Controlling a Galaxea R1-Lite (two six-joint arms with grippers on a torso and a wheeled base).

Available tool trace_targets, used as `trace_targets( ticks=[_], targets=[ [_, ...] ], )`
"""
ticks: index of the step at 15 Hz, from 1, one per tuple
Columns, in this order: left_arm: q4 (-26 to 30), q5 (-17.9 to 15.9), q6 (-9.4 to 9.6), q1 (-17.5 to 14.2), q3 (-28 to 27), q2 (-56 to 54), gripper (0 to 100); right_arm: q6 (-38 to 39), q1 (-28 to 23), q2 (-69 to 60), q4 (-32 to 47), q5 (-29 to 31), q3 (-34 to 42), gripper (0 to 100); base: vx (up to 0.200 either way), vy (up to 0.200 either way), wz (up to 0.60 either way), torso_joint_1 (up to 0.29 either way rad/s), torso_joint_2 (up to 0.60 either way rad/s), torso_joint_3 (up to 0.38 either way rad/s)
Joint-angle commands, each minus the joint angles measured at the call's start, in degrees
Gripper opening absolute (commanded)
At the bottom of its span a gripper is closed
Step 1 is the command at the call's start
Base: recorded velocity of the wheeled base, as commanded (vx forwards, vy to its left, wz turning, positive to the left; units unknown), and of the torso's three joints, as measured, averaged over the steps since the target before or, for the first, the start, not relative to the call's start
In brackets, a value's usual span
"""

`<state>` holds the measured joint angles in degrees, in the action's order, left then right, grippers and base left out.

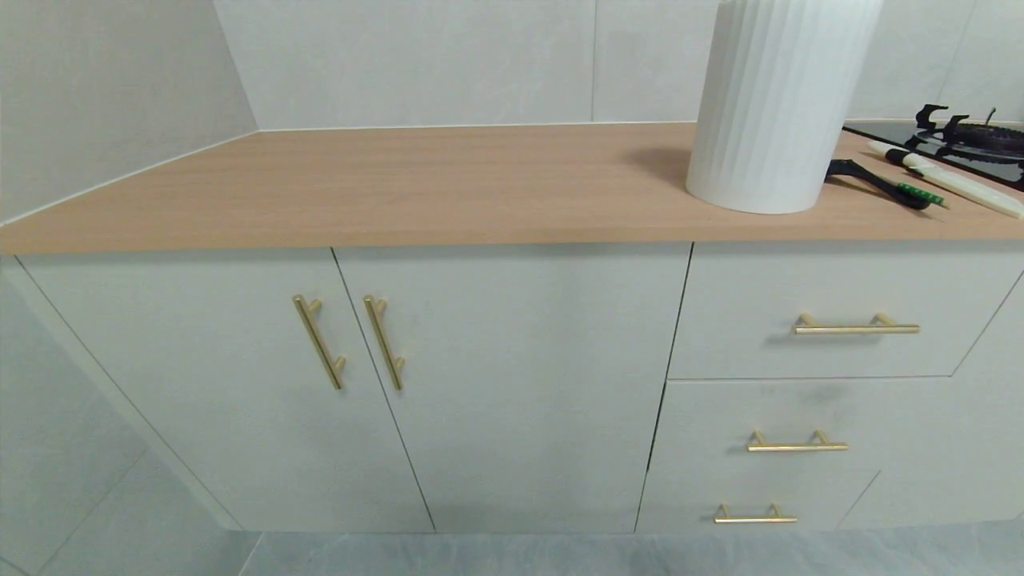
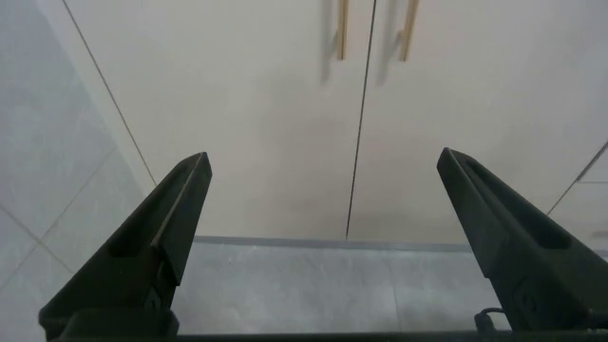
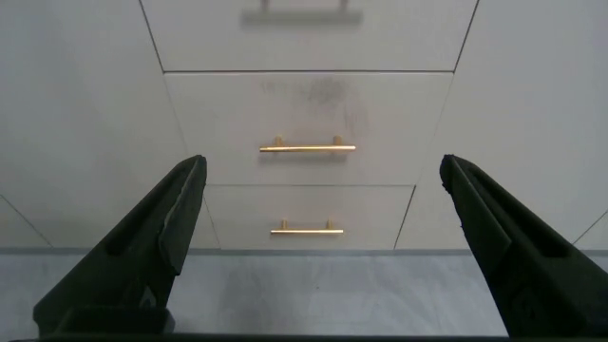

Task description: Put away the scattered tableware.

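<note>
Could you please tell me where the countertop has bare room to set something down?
The countertop is bare from the wall corner on its left across to the white ribbed container. Right of that container it is crowded: a black-handled utensil and a white utensil lie side by side before the hob.

Bright, soft, even light is coming from overhead. The surface (image 1: pixel 400 184) is looking matte and evenly lit. The white ribbed container (image 1: pixel 776 104) is casting a faint shadow to its left, and the drawer handle (image 1: pixel 856 326) is throwing a small one beneath. Cabinet lines are bending toward the head view's edges. The left hand (image 2: pixel 323 160) and right hand (image 3: pixel 323 163) are showing as dark silhouettes against the pale doors
</note>
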<state>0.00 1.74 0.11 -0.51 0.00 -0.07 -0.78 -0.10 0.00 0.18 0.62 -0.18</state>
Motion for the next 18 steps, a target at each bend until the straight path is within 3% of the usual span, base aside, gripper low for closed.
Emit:
trace_targets(
  ticks=[1,6,18],
  targets=[
    [0.0,0.0,0.07,0.0,0.0,0.1,100,0.0,0.0,0.1,0.0,0.0,0.0,100,0.0,-0.2,0.0,-0.007,0.0,0.002],
    [0.0,0.0,-0.2,0.0,0.0,0.1,100,0.0,0.0,0.1,0.0,0.0,0.0,100,0.0,-0.2,0.0,0.007,0.0,0.003],
    [0.0,0.0,-0.29,0.0,0.0,0.1,100,0.0,0.0,0.1,0.0,-0.1,0.0,100,0.0,0.0,0.0,0.0,0.0,0.0]
  ],
)
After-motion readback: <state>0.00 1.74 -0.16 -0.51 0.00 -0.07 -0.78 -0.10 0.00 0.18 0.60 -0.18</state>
